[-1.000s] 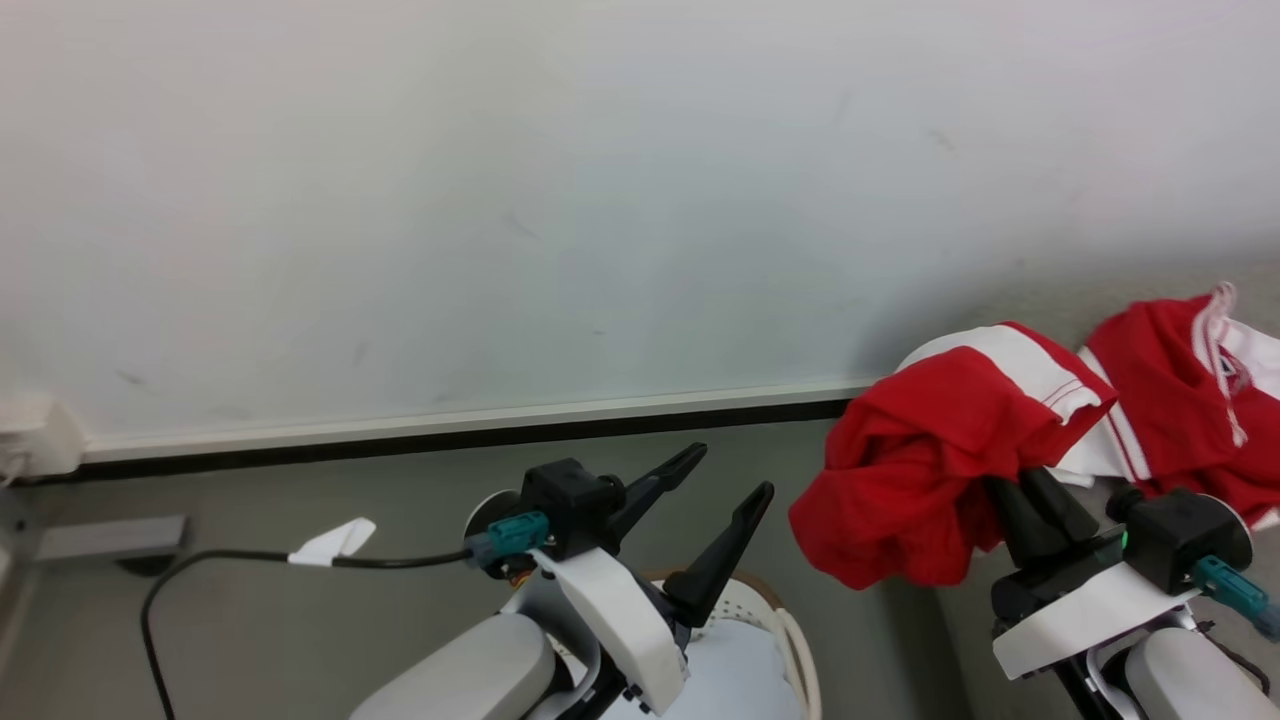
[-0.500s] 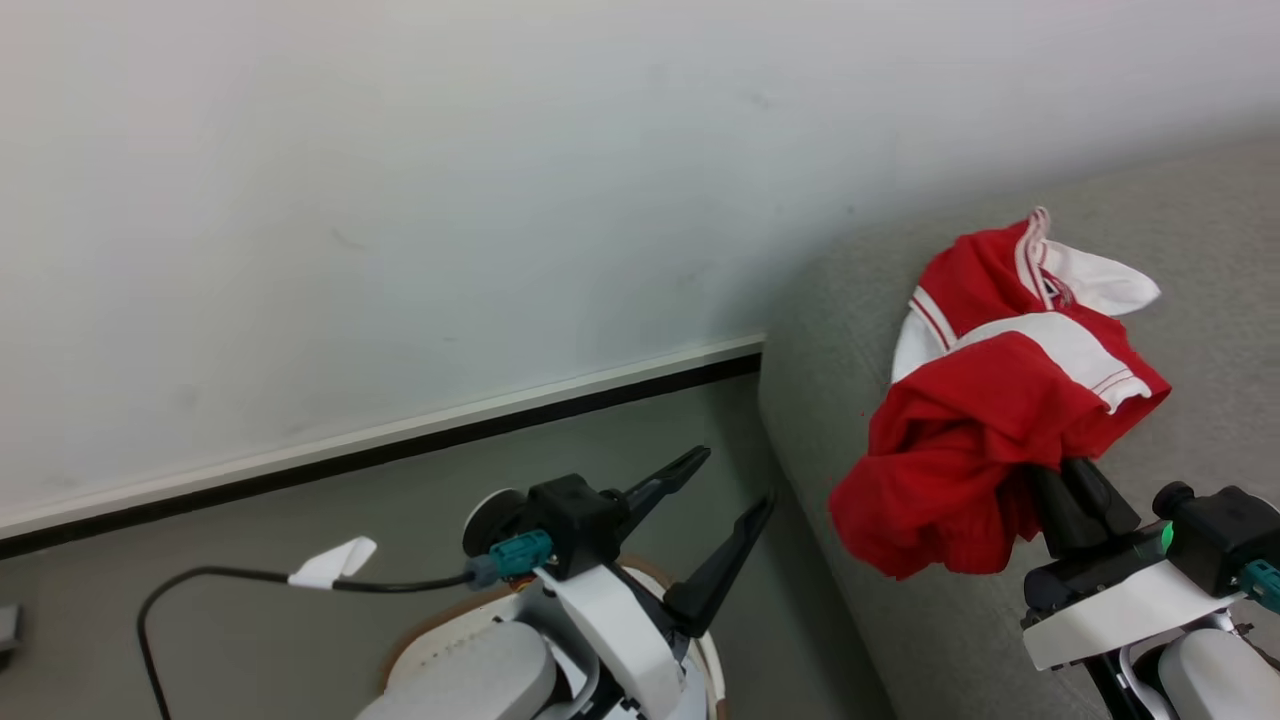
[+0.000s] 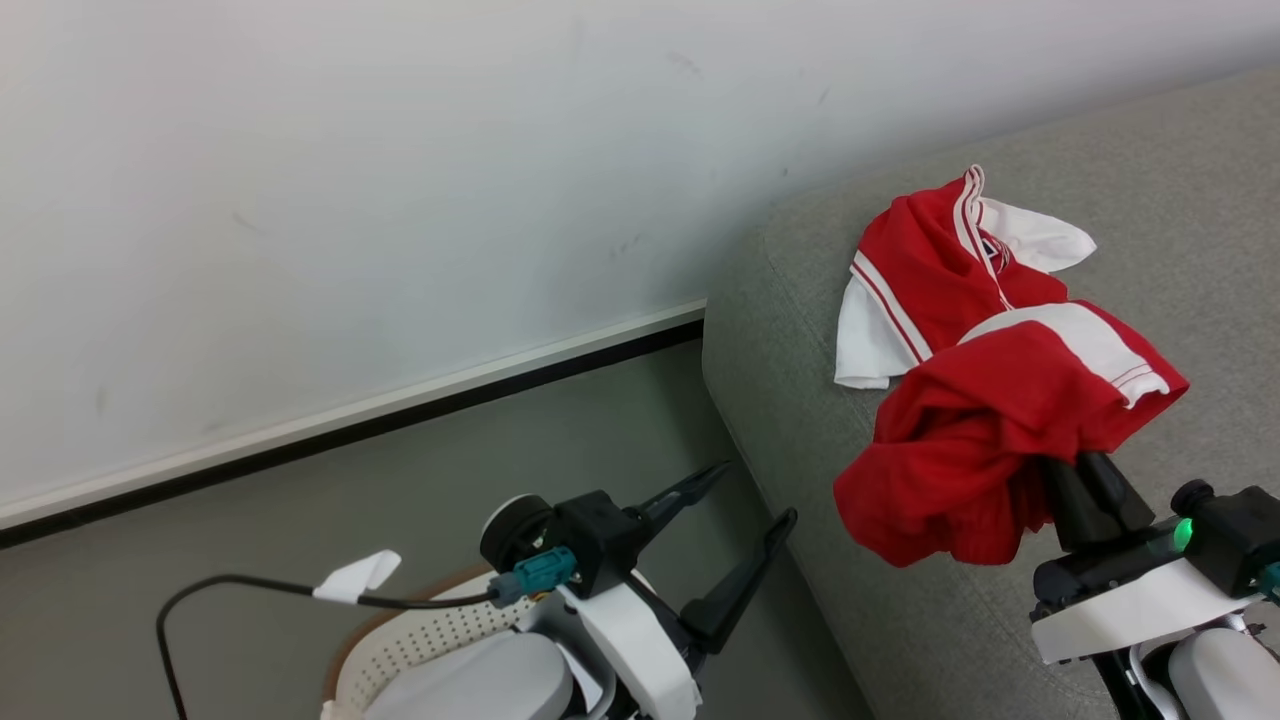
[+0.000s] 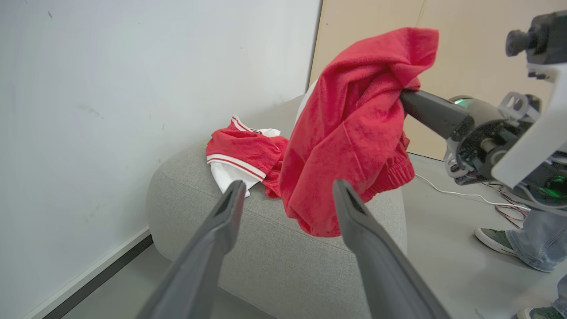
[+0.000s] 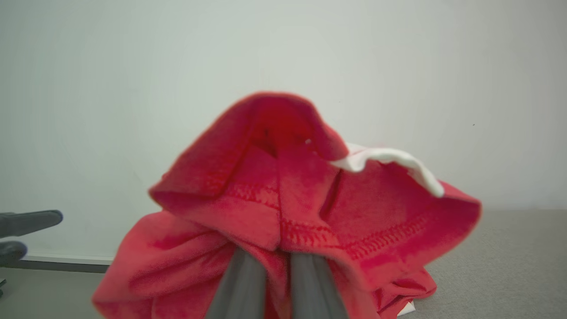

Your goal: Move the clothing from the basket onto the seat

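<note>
My right gripper is shut on a bunched red garment with a white panel, one piece of the clothing. The cloth hangs above the front part of the grey seat and hides the fingertips. The right wrist view has the same cloth draped over my two fingers. A second red and white jersey lies on the seat just behind it. My left gripper stands open and empty above the floor, left of the seat. Below the left arm sits the cream perforated basket with its brown rim.
A white wall with a dark baseboard runs behind the grey floor. A black cable with a white tag trails to my left wrist. In the left wrist view, a person's shoe and loose cables are on the floor beyond the seat.
The whole head view has swung toward the seat, so the camera has turned. The held garment, earlier partly over the floor, now hangs over the cushion. Both grippers' states are unchanged.
</note>
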Motion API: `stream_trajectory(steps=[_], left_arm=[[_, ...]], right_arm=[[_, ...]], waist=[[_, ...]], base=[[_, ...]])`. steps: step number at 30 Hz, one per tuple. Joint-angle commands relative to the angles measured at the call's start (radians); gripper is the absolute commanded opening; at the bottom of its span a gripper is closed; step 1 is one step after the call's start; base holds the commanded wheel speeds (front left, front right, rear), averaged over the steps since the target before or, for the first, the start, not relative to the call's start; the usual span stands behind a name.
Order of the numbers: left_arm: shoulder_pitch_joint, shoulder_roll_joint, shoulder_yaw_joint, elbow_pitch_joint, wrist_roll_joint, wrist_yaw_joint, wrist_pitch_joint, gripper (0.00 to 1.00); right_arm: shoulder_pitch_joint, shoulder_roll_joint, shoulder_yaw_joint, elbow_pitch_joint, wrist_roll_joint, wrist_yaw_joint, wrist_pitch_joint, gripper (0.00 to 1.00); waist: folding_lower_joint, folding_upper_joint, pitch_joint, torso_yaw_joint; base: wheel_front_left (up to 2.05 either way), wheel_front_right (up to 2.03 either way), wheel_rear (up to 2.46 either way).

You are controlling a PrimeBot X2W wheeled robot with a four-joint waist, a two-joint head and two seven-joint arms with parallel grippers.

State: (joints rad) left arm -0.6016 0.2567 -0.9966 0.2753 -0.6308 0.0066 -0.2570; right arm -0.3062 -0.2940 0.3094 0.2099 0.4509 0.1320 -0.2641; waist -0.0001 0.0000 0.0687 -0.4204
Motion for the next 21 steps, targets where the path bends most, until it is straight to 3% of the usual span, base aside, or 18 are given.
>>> stream_trajectory(steps=[1, 11, 21], left_arm=[[-0.006, 0.003, 0.002, 0.001, 0.012, -0.003, -0.006, 1.00], [-0.083, 0.034, 0.002, -0.030, 0.043, -0.011, 0.031, 1.00], [-0.182, 0.103, 0.016, -0.097, 0.079, -0.006, 0.091, 1.00]], right_arm=[[-0.004, -0.005, -0.013, -0.005, -0.005, -0.003, 0.000, 0.00], [-0.127, -0.043, -0.152, -0.002, 0.019, -0.003, 0.000, 0.00], [-0.258, -0.142, -0.454, 0.033, 0.026, -0.003, 0.000, 0.00]], waist=[[0.0001, 0.0000, 0.012, 0.000], [0.0001, 0.0000, 0.177, 0.041], [0.0001, 0.0000, 0.397, 0.110]], base=[[0.00, 0.00, 0.00], [0.00, 0.00, 0.00], [0.00, 0.00, 0.00]])
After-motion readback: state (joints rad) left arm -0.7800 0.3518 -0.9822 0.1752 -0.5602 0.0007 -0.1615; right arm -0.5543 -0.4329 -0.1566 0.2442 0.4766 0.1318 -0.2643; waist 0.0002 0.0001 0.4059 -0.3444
